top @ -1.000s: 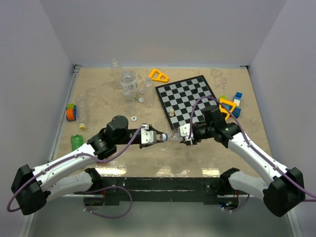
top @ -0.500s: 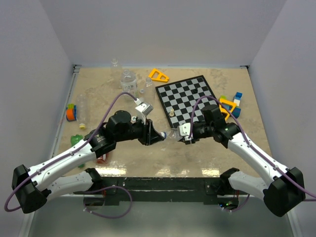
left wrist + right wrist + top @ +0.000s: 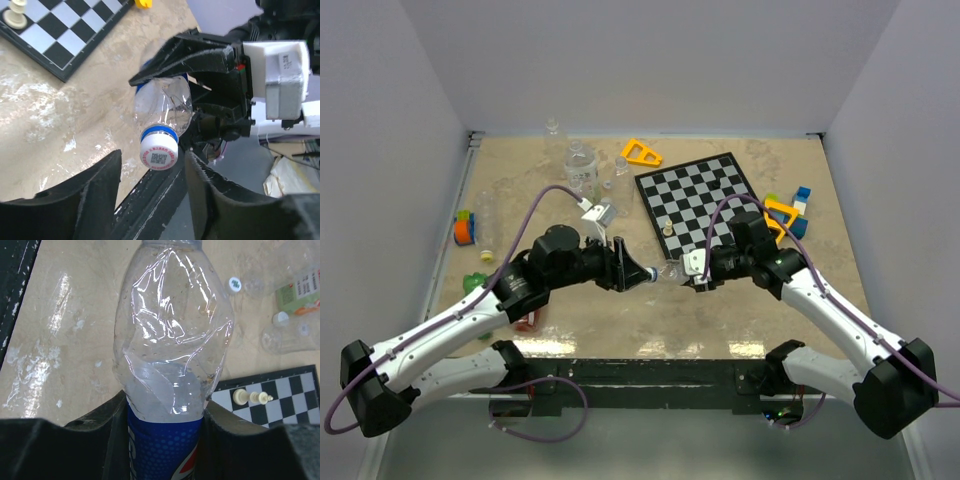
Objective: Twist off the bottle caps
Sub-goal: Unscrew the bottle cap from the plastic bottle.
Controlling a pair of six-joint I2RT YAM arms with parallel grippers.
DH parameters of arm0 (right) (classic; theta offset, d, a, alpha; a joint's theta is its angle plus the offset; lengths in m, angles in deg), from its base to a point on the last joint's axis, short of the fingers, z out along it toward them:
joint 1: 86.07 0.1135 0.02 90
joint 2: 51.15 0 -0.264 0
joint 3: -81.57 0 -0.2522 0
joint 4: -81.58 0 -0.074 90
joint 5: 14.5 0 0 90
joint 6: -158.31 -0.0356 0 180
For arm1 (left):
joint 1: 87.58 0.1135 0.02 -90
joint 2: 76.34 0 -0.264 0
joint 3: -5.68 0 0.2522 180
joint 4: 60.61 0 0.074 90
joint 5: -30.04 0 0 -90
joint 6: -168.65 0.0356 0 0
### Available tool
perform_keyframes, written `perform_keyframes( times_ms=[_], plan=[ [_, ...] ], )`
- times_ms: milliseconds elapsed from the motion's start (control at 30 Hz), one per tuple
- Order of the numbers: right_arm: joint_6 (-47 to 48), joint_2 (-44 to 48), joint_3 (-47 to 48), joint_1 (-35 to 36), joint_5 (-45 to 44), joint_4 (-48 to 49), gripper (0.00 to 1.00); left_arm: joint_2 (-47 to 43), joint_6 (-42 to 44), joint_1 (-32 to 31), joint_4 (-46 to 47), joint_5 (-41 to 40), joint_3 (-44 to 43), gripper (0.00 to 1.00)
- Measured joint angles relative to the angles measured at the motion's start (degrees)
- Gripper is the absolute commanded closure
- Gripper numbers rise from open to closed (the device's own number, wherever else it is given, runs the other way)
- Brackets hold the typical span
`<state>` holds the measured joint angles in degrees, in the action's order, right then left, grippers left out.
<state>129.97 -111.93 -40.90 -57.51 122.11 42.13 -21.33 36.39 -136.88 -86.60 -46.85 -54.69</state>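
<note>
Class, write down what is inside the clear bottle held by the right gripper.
The clear bottle looks empty: the table shows through its crumpled walls. Its blue label and the right gripper cover the base end, so that is unseen.

Left pincer parted, right pincer clamped (tips facing each other).

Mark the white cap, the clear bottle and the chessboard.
white cap (image 3: 159, 153): left wrist view, its printed top.
clear bottle (image 3: 172, 335): right wrist view, its crumpled wall.
chessboard (image 3: 690, 196): top external view, bare middle squares.
</note>
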Motion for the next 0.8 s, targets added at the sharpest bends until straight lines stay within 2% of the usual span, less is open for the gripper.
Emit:
perform_keyframes(
  times_ms=[200, 467, 667, 800],
  plan=[
    [0.1, -0.5, 0.0, -0.6, -1.0, -3.1, 0.84, -4.2, 5.3, 1.0, -1.8, -2.3, 0.0, 0.04],
    [0.2, -0.5, 0.0, -0.6, -1.0, -3.9, 0.84, -10.8, 17.7, 1.0, -5.9, -4.8, -1.7, 0.0],
    [0.2, -0.5, 0.0, -0.6, -1.0, -3.9, 0.84, -14.8, 31.6, 1.0, -6.9, -4.0, -1.8, 0.0],
    [0.2, -0.6, 0.0, -0.6, -1.0, -3.9, 0.84, -18.9, 42.4, 1.0, -4.2, -0.7, 0.9, 0.0]
  ],
)
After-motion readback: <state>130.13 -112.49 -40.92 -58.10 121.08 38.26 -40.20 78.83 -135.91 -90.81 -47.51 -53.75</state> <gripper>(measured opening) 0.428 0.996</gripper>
